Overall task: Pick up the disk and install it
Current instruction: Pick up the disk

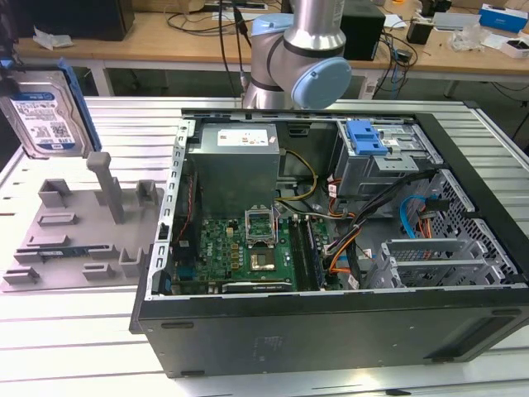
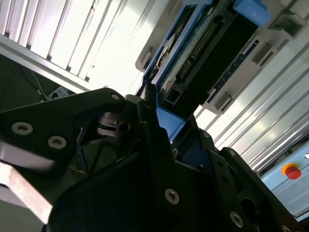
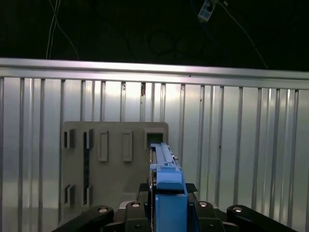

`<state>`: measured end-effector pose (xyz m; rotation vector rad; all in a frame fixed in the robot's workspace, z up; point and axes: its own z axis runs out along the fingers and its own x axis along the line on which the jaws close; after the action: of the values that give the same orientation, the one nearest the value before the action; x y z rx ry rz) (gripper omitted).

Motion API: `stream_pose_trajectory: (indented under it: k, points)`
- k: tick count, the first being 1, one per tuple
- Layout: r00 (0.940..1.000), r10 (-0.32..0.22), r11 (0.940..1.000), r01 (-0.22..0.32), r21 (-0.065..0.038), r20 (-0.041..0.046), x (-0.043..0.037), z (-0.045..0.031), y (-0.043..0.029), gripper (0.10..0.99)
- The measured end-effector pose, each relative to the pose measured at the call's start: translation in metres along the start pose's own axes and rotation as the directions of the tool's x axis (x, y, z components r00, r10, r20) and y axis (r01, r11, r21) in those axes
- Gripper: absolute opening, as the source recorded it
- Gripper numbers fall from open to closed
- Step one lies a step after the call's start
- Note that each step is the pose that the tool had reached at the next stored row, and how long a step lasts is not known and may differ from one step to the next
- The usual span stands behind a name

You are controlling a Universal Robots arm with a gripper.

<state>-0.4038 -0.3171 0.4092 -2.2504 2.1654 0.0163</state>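
Observation:
The disk [image 1: 45, 112], a silver drive with a white-and-blue label in a blue bracket, hangs upright in the air at the exterior view's far left, above the grey holder block [image 1: 78, 236]. In the second wrist view my gripper [image 2: 166, 130] is shut on the blue bracket at one end of the disk [image 2: 203, 43], whose circuit-board side faces the camera. In the first wrist view the disk [image 3: 164, 159] stands edge-on between my black fingers [image 3: 145, 189], with the holder block [image 3: 113, 159] on the slatted table below it.
An open computer case [image 1: 331, 318] fills the exterior view's middle and right. Inside are a grey power supply box [image 1: 235, 161], a green motherboard [image 1: 248, 248], a drive cage with a blue latch [image 1: 366, 136] and loose cables. The arm's base [image 1: 302, 58] stands behind the case.

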Motion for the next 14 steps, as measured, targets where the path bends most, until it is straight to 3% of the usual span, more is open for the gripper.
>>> stream_pose_trajectory:
  k: [8, 14]
  points:
    - [0.9999, 0.000, 1.0000, 0.000, 0.001, 0.0105, -0.0005, -0.0273, -0.0006, 0.369]
    - [0.9998, 0.000, 1.0000, 0.000, 0.002, 0.0209, -0.0011, -0.0538, -0.0012, 0.369]
